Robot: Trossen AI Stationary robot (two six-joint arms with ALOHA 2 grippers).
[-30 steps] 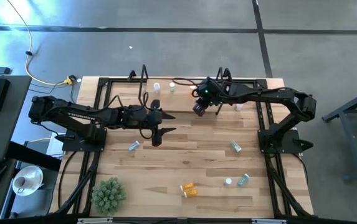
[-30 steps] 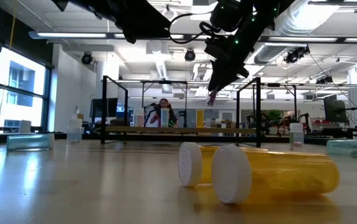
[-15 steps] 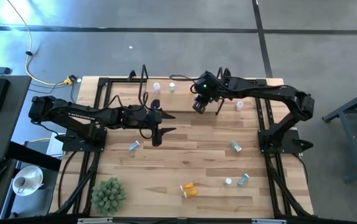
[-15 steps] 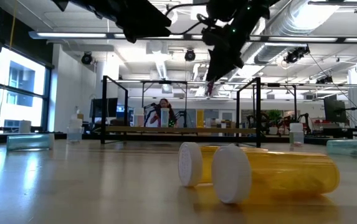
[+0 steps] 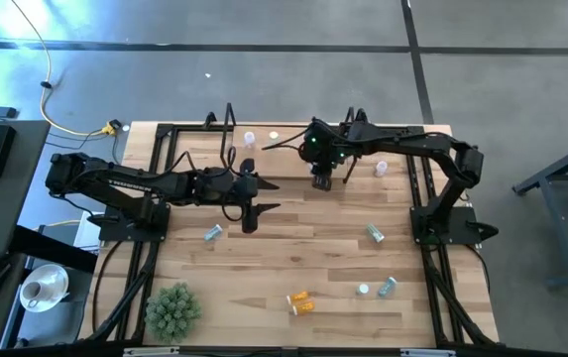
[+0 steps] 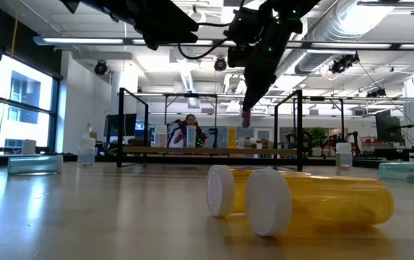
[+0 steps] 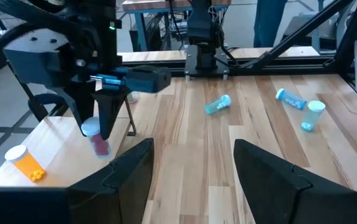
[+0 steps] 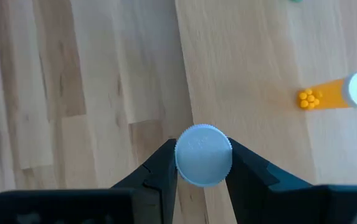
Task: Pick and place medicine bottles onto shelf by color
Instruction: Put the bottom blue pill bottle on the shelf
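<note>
Overhead, the right gripper (image 5: pixel 323 179) hangs just in front of the shelf (image 5: pixel 303 139) at the far side of the table (image 5: pixel 284 253), its fingers closed on a white-capped purple bottle (image 7: pixel 98 138) held upright. Meanwhile the left gripper (image 5: pixel 251 206) waits mid-table with its fingers spread and empty. Other medicine bottles lie scattered: two orange ones (image 5: pixel 300 300) near the front edge, teal ones (image 5: pixel 375 234) to the right.

Right pincer (image 8: pixel 203 163) hides the held bottle's (image 8: pixel 204 154) body; only its white cap shows. Orange bottle (image 8: pixel 343 92) cut by picture edge. Bottles at worktop's (image 5: pixel 293 228) far edge too small to tell colours.
</note>
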